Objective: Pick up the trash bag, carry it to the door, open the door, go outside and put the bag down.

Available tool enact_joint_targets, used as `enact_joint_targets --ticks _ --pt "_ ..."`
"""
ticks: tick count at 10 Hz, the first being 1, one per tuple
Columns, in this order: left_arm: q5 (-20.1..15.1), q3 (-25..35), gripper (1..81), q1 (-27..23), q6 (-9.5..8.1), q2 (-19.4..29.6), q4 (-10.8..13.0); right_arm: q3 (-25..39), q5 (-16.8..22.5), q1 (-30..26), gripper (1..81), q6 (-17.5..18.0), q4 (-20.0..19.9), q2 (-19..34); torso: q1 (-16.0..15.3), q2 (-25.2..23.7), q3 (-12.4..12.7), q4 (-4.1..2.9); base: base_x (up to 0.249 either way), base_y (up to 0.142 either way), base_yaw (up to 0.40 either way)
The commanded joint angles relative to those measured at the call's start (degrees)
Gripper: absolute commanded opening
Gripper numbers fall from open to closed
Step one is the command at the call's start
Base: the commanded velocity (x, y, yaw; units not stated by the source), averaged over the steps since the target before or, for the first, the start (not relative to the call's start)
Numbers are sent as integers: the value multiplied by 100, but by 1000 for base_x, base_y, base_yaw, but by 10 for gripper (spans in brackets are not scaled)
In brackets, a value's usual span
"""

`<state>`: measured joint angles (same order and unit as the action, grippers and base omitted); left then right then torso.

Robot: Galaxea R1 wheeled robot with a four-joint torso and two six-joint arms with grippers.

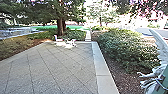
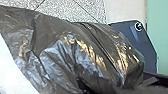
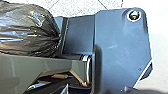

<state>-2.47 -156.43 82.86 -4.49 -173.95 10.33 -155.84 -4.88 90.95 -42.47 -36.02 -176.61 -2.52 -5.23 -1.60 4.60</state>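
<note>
Dark, shiny and creased, the trash bag [image 2: 75, 55] spreads across much of the left wrist view, over paved ground and beside the robot's own plate. In the right wrist view the same dark plastic of the trash bag [image 3: 27, 30] bulges out and narrows into gathered folds close to the plate. What holds the bag is hidden. A pale green surface [image 2: 158, 32] stands at the edge of the left wrist view; I cannot tell whether it belongs to the door.
Outdoors, a paved yard [image 1: 57, 67] stretches ahead, bordered on the right by a light kerb [image 1: 103, 72]. Beyond the kerb are mulch and dense bushes [image 1: 122, 47]. White chairs [image 1: 67, 43] stand ahead near a tree [image 1: 60, 26]. An unclear whitish shape [image 1: 152, 75] lies close at right.
</note>
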Motion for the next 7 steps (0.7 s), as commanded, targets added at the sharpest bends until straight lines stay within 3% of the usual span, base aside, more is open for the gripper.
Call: enact_joint_targets --ticks 1,7 --pt "-280 16 10 -248 27 0 30 99 461 -152 811 -24 34 -97 0 0 0 0 111 0 0" --pt "-280 7 10 -248 27 -9 40 99 470 -152 811 -59 210 -97 0 2 -2 0 111 0 0"
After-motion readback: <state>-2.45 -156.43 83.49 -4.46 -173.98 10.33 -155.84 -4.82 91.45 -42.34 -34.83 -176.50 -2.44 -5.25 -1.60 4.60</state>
